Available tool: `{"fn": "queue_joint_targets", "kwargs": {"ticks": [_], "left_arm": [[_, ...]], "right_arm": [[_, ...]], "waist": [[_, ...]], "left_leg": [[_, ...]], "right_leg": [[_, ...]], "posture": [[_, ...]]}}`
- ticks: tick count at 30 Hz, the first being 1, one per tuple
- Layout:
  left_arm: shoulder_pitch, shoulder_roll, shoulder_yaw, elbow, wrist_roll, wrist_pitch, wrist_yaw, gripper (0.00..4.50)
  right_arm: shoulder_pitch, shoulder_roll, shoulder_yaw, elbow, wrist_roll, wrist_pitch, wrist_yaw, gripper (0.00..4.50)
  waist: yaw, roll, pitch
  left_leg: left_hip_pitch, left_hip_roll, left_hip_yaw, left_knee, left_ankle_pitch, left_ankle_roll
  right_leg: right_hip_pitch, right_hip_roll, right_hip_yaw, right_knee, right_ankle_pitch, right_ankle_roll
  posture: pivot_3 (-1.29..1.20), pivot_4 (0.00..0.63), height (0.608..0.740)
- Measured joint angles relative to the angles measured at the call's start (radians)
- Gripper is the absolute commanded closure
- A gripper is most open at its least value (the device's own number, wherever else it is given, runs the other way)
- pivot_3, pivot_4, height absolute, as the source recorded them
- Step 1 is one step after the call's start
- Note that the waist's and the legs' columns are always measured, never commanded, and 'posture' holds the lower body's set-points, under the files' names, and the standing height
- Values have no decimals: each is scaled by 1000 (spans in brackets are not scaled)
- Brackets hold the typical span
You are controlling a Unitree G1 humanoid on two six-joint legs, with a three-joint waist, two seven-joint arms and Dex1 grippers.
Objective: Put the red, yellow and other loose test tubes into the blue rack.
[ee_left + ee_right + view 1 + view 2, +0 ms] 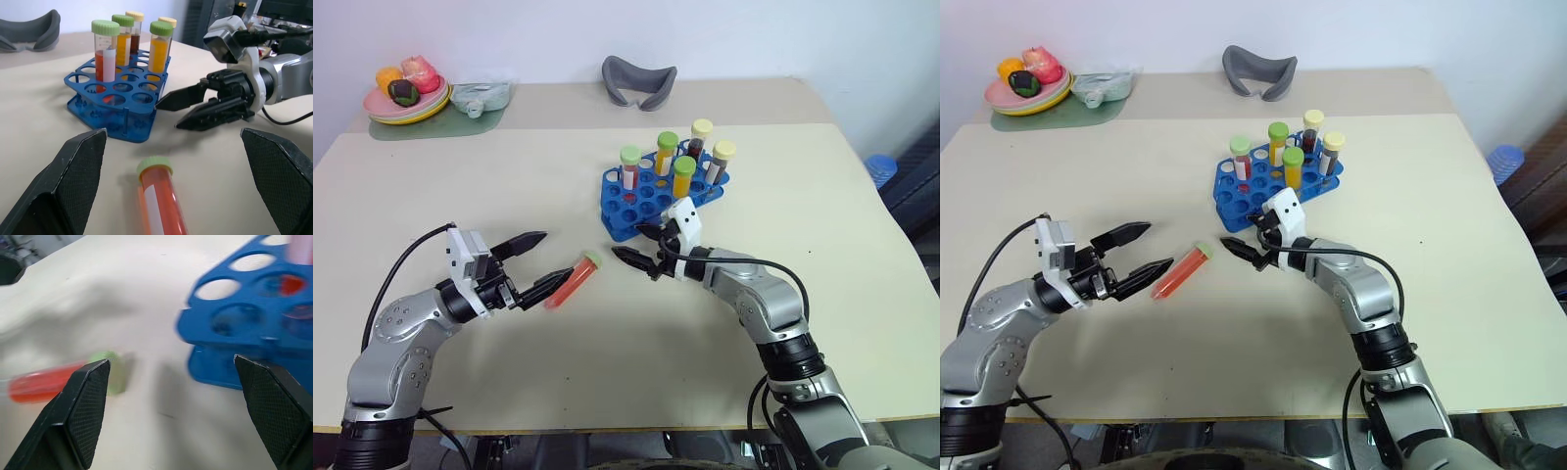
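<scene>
From the head, the red tube (pixel 572 280) lay on the bench (pixel 460 196) between the spread left tool (pixel 534 262) and the spread right tool (pixel 639 248), near the blue rack (pixel 636 201). The left wrist view showed the tube between its fingers (pixel 73 171).

The pale beige counter (pixel 607 362) carries a blue rack (pixel 641 201) near its middle, holding five upright capped tubes. Nearer than the rack, a tube of red liquid with a light-green cap (pixel 573 280) lies flat on its side. At the far edge rests a grey curved object (pixel 638 80). In the far left corner a green mat (pixel 431 125) bears a stack of plates with toy food, with a clear bag (pixel 481 97) beside them.
</scene>
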Motion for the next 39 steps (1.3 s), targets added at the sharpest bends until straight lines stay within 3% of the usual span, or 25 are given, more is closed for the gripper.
{"fn": "queue_joint_targets", "kwargs": {"ticks": [28,33,39], "left_arm": [[8,0,3,-9,-6,2,11,0],[28,14,4,-33,-6,33,41,0],[28,88,15,-96,29,152,176,0]], "right_arm": [[-185,104,19,275,-84,-176,62,396],[-90,38,26,116,-59,-90,109,396],[117,-156,-26,-272,43,184,96,396]], "waist": [[-1,0,0],[3,0,0],[6,0,0]], "left_leg": [[0,0,0,0,0,0],[0,0,0,0,0,0],[0,0,-1,0,0,0]], "right_leg": [[0,0,0,1,0,0],[0,-1,0,0,0,0],[0,0,0,0,0,0]], "posture": [[0,150,740],[0,150,740],[0,150,740]]}}
